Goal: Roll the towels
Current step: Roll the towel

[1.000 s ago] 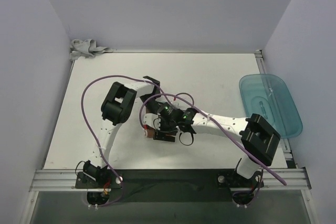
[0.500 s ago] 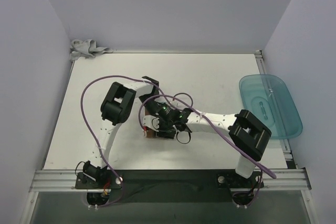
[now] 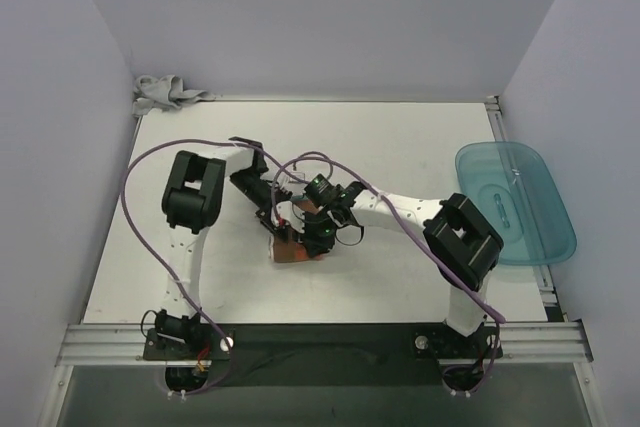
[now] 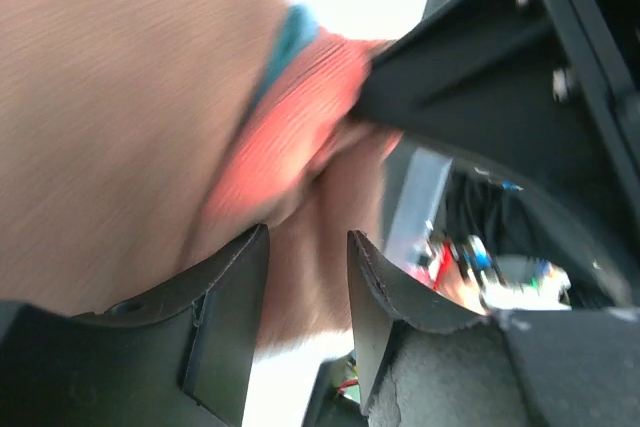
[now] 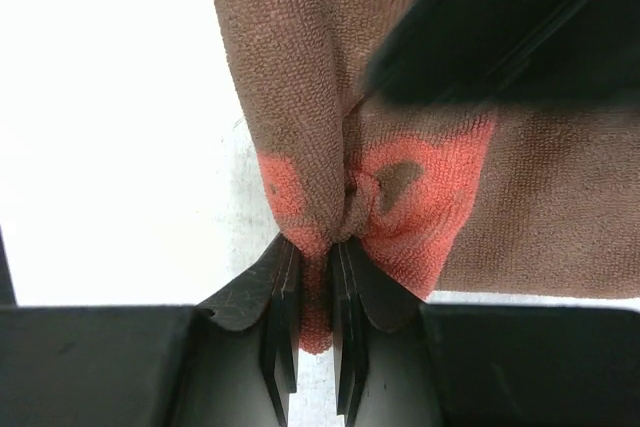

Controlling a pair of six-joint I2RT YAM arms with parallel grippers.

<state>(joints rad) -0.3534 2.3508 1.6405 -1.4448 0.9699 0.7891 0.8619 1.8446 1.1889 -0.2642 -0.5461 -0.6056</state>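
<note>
Quickly: grey towel [image 3: 168, 93] lies bunched at the table's [image 3: 420, 147] 10 o'clock corner, untouched. Left gripper [image 4: 307, 237] jaws half parted, apparently gripping nothing. Rust-brown towel [image 5: 300, 97] sits near centre, toward 6 o'clock, with a fold pinched tight by the right gripper [image 5: 312, 247]. Hold that pinch firm and roll evenly.

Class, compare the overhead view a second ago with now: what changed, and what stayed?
The left arm swung its elbow leftward; the left gripper has its jaws apart at the rust-brown towel. The right arm drew inward, and the right gripper pinched shut on a fold of that towel, more of which now shows. The grey towel and teal tray stayed put.
</note>
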